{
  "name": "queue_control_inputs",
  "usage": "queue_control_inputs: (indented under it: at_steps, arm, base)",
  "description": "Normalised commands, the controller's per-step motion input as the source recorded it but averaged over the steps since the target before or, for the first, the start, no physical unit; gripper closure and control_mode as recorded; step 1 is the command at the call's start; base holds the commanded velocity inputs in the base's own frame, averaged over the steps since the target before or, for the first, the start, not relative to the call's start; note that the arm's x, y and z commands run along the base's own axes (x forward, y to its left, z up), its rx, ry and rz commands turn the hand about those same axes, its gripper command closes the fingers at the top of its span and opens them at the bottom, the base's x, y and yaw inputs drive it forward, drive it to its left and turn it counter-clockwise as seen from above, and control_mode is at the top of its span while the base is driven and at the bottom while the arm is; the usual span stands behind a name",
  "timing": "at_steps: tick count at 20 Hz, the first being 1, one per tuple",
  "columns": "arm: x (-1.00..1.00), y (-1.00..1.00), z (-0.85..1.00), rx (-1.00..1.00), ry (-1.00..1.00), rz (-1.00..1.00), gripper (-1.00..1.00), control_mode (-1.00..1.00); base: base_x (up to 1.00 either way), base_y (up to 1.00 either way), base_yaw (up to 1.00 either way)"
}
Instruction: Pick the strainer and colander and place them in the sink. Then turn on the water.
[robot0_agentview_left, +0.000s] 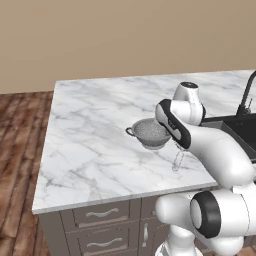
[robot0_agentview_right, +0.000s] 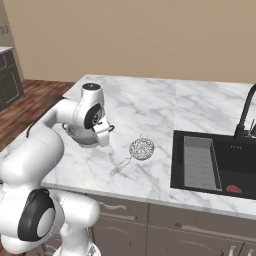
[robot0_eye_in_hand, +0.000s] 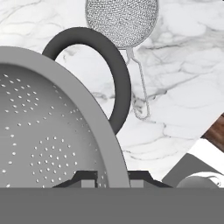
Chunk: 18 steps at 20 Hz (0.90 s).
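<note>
No readable brands or text anywhere. Gripper (robot0_eye_in_hand: 112, 177) nearly closed, pinching the colander (robot0_eye_in_hand: 48, 127) rim, one finger tip (robot0_eye_in_hand: 85, 178) inside the bowl, other outside; dark loop handle (robot0_eye_in_hand: 114, 74) just past the grip. Left base view: colander (robot0_agentview_left: 150, 132) on the marble counter (robot0_agentview_left: 95, 125) mid-depth, arm's wrist over its right side. Can't tell if bowl is lifted or resting. Strainer (robot0_agentview_right: 141, 149) lies on counter just right of colander, apart from it, wire handle (robot0_agentview_right: 121, 166) pointing toward front counter edge. Sink (robot0_agentview_right: 200, 162) well to the right, grey ribbed rack (robot0_agentview_right: 200, 162) at its near-left end, black faucet (robot0_agentview_right: 246, 117) at back. Open marble between strainer and sink edge, and wide bare counter left and behind colander. Wood floor (robot0_agentview_left: 20, 130) beyond the left counter edge.
</note>
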Motion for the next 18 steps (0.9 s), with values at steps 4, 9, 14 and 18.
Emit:
queue_control_inputs:
  at_steps: [4, 9, 14, 18]
  arm:
    - [0.0, -0.08, 0.0, 0.0, 0.0, 0.0, 1.0, -1.0]
    - [0.0, -0.15, 0.0, 0.01, -0.01, 0.0, 1.0, -1.0]
    - [0.0, -0.18, 0.0, 0.02, -0.02, 0.0, 1.0, -1.0]
    - [0.0, -0.15, 0.0, 0.03, -0.05, 0.0, 1.0, -1.0]
  base:
    - [0.0, 0.0, 0.0]
    - [0.0, 0.0, 0.0]
    - [0.0, 0.0, 0.0]
    - [0.0, 0.0, 0.0]
